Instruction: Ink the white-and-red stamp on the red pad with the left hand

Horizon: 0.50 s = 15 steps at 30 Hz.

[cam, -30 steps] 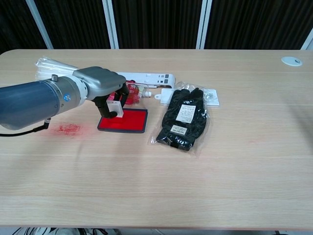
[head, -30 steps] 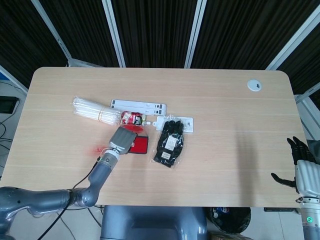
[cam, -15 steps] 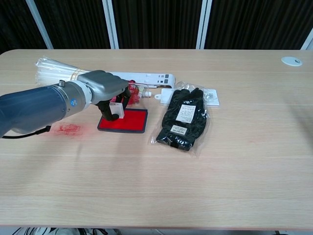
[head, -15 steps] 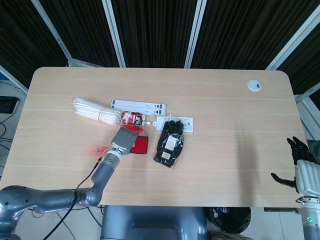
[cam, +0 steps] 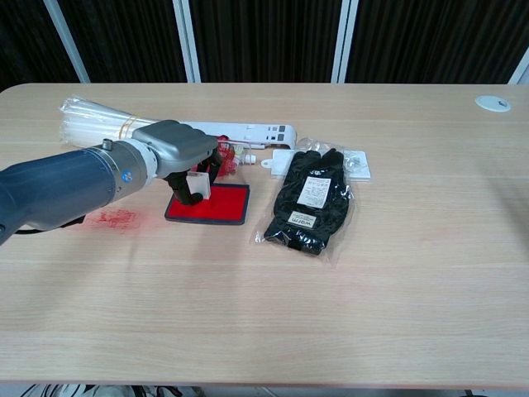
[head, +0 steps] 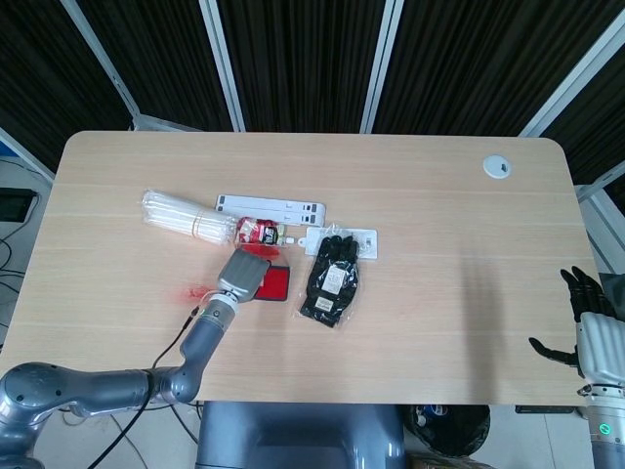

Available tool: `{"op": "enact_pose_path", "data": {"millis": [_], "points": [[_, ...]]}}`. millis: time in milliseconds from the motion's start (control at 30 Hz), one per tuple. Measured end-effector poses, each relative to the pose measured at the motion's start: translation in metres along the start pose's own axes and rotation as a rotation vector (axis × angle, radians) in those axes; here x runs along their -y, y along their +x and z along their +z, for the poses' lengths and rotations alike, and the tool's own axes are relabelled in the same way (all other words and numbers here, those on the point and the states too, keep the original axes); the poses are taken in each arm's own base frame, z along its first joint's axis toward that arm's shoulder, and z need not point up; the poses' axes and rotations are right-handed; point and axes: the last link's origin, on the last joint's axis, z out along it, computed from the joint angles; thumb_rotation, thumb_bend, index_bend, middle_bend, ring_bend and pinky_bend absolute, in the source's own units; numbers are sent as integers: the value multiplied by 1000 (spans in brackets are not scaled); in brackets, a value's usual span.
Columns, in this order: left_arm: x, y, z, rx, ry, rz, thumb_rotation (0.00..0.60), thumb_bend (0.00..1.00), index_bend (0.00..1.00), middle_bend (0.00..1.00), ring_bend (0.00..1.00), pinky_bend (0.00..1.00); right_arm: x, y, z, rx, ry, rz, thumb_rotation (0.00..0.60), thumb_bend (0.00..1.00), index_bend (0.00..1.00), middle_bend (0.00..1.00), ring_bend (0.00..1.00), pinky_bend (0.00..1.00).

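The stamp, pinched upright in the left hand's fingers, is held directly above the pad's left end.

a lab: bare wooden table against dark slatted panels with metal frames.

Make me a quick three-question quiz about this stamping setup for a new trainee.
1. True or false: the left robot hand holds the stamp over the red pad.
2. Which lies right of the red pad in the chest view? A) packaged black gloves B) bundle of white straws C) red ink smear
3. Fill in: the right robot hand sits off the table's ____ edge in the head view.

Key: 1 true; 2 A; 3 right.
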Motion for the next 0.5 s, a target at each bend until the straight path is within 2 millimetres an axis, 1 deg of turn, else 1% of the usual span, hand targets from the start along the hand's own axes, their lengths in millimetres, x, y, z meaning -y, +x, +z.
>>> {"op": "enact_pose_path", "data": {"millis": [333, 500], "points": [[0, 13, -2, -36, -4, -7, 600, 545, 749, 746, 606, 669, 0, 0, 0, 2, -1, 3, 600, 46, 0, 0, 0, 178], [0, 17, -4, -42, -6, -6, 600, 545, 749, 746, 606, 669, 0, 0, 0, 3, -2, 3, 600, 47, 0, 0, 0, 178]]}}
